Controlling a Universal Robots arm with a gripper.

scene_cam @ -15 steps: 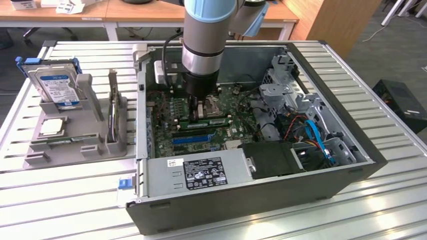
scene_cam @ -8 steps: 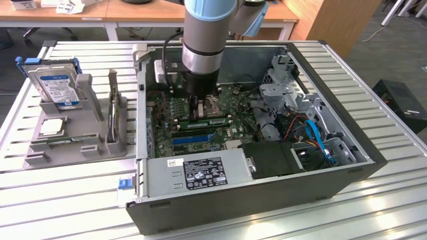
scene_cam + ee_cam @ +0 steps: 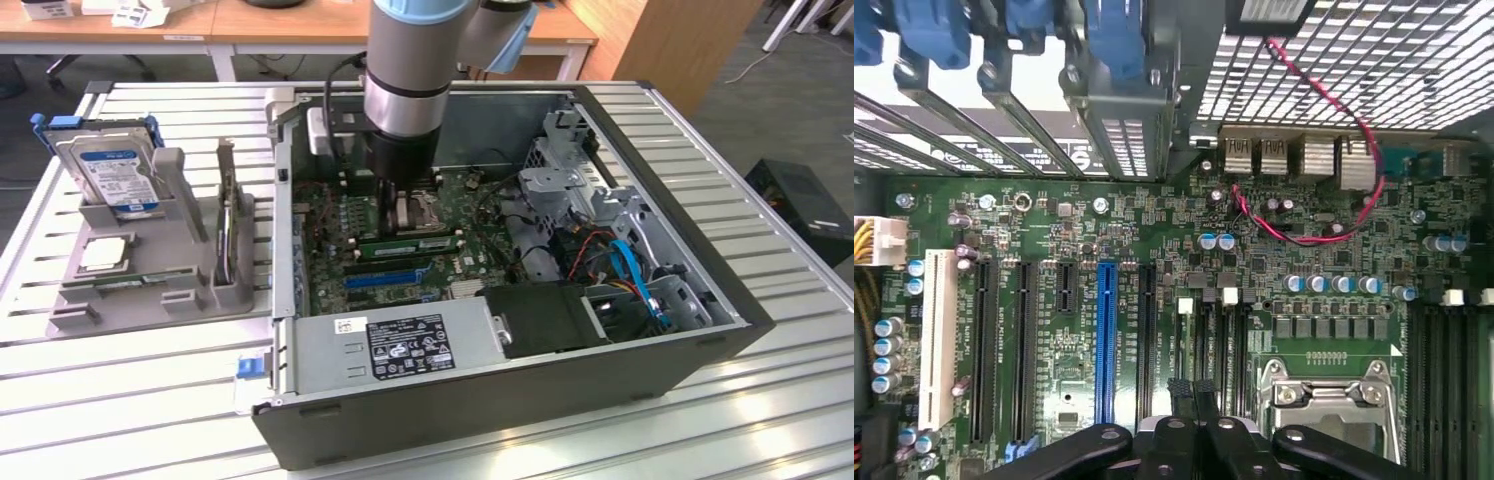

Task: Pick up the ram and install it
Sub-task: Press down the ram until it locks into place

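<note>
**Arm down inside the open case**

The arm (image 3: 414, 70) reaches into the case (image 3: 534, 400), its gripper (image 3: 390, 212) low over the motherboard (image 3: 461, 190), beside the silver socket (image 3: 424, 208). Its fingers (image 3: 1194, 395) are pressed together, with nothing visible between them. A ram (image 3: 400, 243) stands on edge on the motherboard just in front of the gripper, seated lengthwise among the slots, with the blue slot (image 3: 387, 277) a little nearer the power supply (image 3: 400, 345). Outside the case, on the exterior view's left, a grey rack (image 3: 147, 270) holds a hard drive (image 3: 114, 175) upright.
</note>
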